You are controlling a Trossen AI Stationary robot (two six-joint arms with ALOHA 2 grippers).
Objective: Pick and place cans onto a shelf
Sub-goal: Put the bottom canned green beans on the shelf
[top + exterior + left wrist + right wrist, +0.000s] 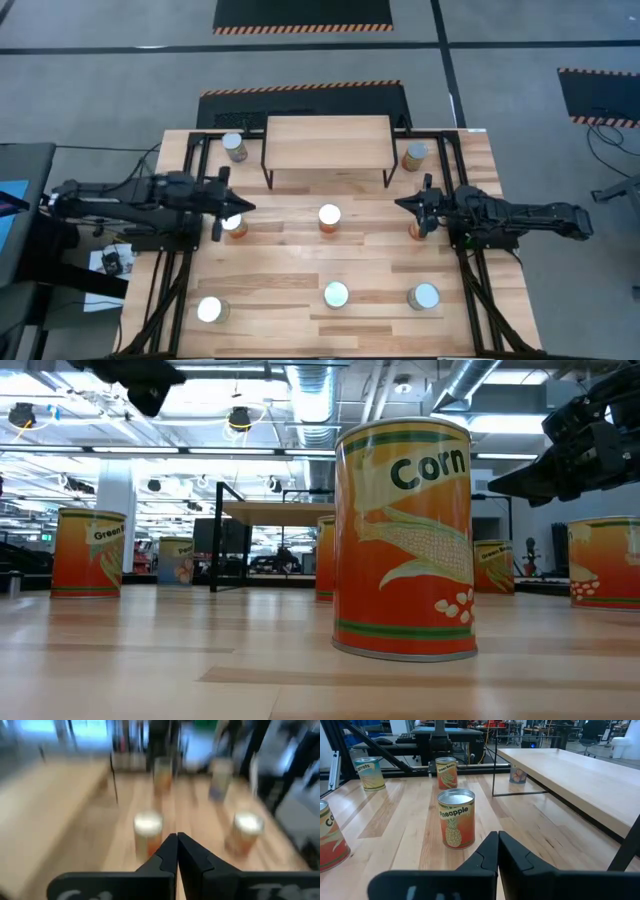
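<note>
Left side first. My left gripper [238, 208] hangs over the worktop [270, 290] with its fingers pressed together on nothing, just beside a can [233, 224] at the left of the middle row. Another can [235, 147] stands at the back left, beside the shelf's legs; a third [209, 309] sits at the front left.

Centre: the shelf [327, 141] stands at the back, its board bare. No can is placed yet. The pineapple can [329, 217] stands alone in front of it; one more can [336, 294] is nearer the front edge.

Right side: my right gripper [412, 207] has its fingers together, empty, pointing toward the centre. A can [419, 230] is partly hidden below it, one [415, 155] stands by the shelf's right legs, one [424, 296] at the front right.

Step in hand, as I judge it: approach, before any first pick. Next move calls for spreading the fingers, lowering around the nearest can, then closing.
</note>
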